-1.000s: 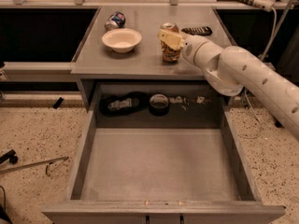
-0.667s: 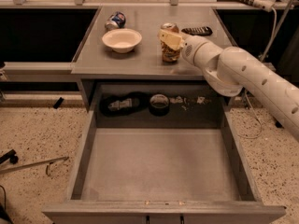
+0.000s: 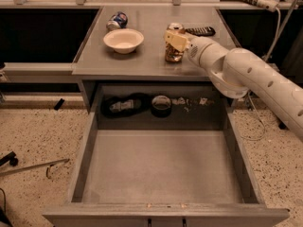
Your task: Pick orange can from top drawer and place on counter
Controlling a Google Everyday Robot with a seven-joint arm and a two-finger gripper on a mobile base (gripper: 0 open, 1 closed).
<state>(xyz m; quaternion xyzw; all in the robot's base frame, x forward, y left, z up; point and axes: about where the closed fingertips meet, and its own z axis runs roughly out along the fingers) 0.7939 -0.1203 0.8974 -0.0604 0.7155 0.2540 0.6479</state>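
Note:
The orange can (image 3: pixel 173 52) stands upright on the counter (image 3: pixel 142 60), right of centre. My gripper (image 3: pixel 176 40) is at the can, its cream fingers (image 3: pixel 175 39) opening beside the can's upper part. The white arm reaches in from the right. The top drawer (image 3: pixel 161 167) is pulled fully out below the counter, and its grey floor is bare.
A white bowl (image 3: pixel 123 39) and a blue-and-white can (image 3: pixel 117 21) lying on its side sit on the counter's left part. A black remote (image 3: pixel 199 31) lies behind the orange can. Dark items (image 3: pixel 125 104) and a tape roll (image 3: pixel 161 105) rest in the recess behind the drawer.

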